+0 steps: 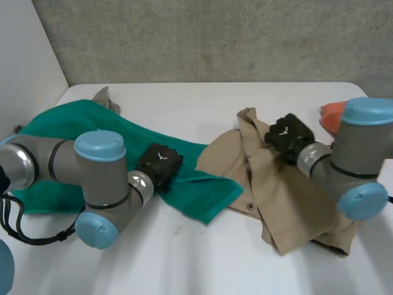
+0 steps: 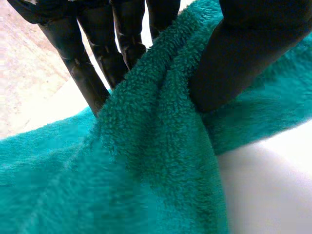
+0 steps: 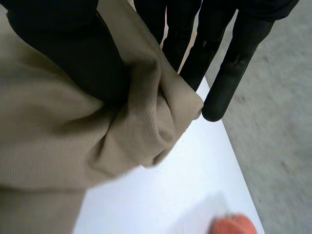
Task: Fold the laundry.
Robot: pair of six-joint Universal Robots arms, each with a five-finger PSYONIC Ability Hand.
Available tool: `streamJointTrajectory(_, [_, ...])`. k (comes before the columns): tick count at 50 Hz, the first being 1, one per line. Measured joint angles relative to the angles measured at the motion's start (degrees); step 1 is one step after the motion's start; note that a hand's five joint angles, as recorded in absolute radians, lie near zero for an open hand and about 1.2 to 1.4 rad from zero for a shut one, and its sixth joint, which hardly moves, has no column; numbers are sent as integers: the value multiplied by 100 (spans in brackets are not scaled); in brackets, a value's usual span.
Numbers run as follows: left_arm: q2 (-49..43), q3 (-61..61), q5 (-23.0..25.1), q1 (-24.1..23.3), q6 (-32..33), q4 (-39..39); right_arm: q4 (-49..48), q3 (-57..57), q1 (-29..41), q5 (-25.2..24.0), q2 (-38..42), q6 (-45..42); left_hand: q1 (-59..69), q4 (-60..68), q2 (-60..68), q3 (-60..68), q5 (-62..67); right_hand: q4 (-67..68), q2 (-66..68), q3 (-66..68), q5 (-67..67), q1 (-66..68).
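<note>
On the white table (image 1: 202, 101), a green towel (image 1: 67, 126) lies spread on the 9 o'clock side and reaches in a long strip toward the centre. Its end there touches the edge of a tan garment (image 1: 288, 203), which lies crumpled on the 3 o'clock side. The left hand (image 1: 159, 165) is on the towel, in the part of the strip toward the 4 o'clock end and close to the garment. In the left wrist view this hand (image 2: 243, 63) is clamped on the towel (image 2: 161, 161): a raised fold of the thick cloth stands between the thumb and the fingers, and both press into it. The right hand (image 1: 287, 136) is on the garment at its 12 o'clock part, near the far edge. In the right wrist view this hand (image 3: 63, 53) pinches a bunched fold of the garment (image 3: 146, 122) between the thumb and the fingers; one finger stands straight beside the fold and does not touch it. An orange thing (image 1: 330, 117) lies at about 2 o'clock from the right hand, near the table's edge.
</note>
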Motion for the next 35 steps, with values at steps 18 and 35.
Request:
streamJointTrajectory(18, [549,1946,-1850,2419,216,1893,10,1816,-467,-23,-1123,-14,-1838,-1724,-1715,-1686,-1710,35,0,49,108,0])
streamJointTrajectory(35, [1806,-379,-1455,1371,97,1579,-22,2069,92,-261,-1479,391,-5211,-5637,-5622,-5545,-5289,57,0,123,115,0])
